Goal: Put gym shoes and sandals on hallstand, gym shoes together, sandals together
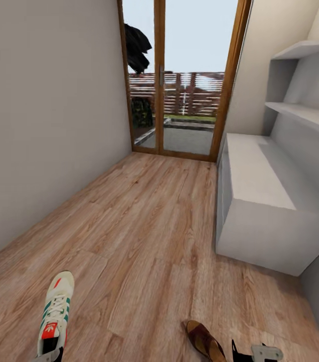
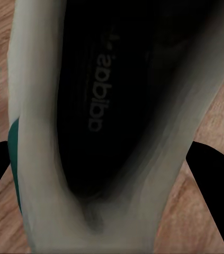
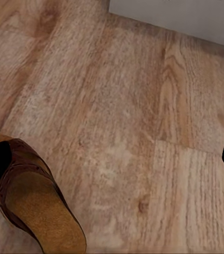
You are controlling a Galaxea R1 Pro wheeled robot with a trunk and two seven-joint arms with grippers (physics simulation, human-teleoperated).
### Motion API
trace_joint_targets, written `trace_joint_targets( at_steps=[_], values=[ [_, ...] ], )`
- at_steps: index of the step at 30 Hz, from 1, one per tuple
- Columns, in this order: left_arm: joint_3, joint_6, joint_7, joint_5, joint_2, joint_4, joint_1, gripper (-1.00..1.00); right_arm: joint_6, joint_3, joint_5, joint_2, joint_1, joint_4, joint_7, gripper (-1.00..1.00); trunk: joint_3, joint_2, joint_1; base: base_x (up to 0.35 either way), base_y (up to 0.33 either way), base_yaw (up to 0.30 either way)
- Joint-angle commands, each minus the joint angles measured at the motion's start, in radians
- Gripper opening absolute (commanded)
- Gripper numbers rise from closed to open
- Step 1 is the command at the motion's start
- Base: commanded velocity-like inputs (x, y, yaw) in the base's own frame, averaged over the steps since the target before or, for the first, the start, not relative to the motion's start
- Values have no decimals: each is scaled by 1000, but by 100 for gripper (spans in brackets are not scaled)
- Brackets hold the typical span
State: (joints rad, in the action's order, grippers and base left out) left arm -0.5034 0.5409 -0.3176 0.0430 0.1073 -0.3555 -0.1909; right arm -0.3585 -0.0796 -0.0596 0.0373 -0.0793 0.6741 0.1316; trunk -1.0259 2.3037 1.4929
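Wood-plank corridor floor (image 1: 149,226) runs to a glazed door (image 1: 179,80), with the pale shoe rack (image 1: 265,201) standing ahead and to the right of both grippers.

Left gripper (image 2: 112,174): fingers spread, one on either side of a gym shoe (image 1: 55,311). The wrist view looks straight into the shoe opening. Whether the pads touch the shoe cannot be told.

Right gripper (image 3: 112,159): fingers spread, holding nothing. A sandal (image 1: 206,341) lies on the floor beside one fingertip, not between the fingers.

Risks, as judged:
- The soft shoe collar may deform on closing, so the shoe could tilt or slip out during lifting.
- Closing the right gripper here would miss the sandal, which lies off-centre.
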Motion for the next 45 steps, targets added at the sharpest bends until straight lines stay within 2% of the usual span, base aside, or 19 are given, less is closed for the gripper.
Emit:
trace_joint_targets(
  at_steps=[1,13,45],
  values=[
    [-6,1,-11,5,0,1,-1,-100,-2,0,-6,0,0,0,4,100,-1,0,0,-3,-2,6],
    [-6,1,-11,5,-1,1,-1,-100,-2,0,-6,1,0,2,5,100,-1,0,0,0,-5,91],
    [-6,2,-11,4,-2,1,-1,-100,-2,0,-6,1,0,-1,4,100,-1,0,0,0,-144,0]
  ],
)
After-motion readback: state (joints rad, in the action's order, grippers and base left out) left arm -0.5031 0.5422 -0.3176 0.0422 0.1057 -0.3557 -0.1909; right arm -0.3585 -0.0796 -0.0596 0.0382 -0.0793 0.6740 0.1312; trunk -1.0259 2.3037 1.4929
